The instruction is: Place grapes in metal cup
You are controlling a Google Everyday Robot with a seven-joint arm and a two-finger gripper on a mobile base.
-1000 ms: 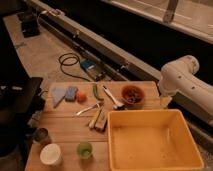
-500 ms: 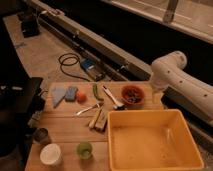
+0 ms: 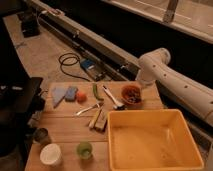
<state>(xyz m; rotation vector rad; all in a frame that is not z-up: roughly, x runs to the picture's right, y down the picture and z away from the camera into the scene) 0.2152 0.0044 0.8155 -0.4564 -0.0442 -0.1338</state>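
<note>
The grapes (image 3: 131, 93) are a dark reddish clump lying in an orange bowl (image 3: 132, 102) at the back right of the wooden table. The metal cup (image 3: 41, 135) is small, grey and dark inside, and stands at the table's front left edge, next to a white cup (image 3: 50, 154) and a green cup (image 3: 84, 149). My white arm (image 3: 156, 64) reaches in from the right and bends down just behind and to the right of the bowl. My gripper (image 3: 142, 83) is at its lower end, close to the bowl's far rim and far from the metal cup.
A big yellow bin (image 3: 152, 141) fills the front right. An orange fruit (image 3: 81, 97), a green vegetable (image 3: 95, 91), a blue sponge (image 3: 71, 93), a white spoon (image 3: 114, 98), a metal utensil (image 3: 87, 109) and wooden blocks (image 3: 98, 120) lie mid-table. Cables lie on the floor behind.
My arm has swung left, from the table's right edge to just behind the orange bowl. The things on the table have not moved.
</note>
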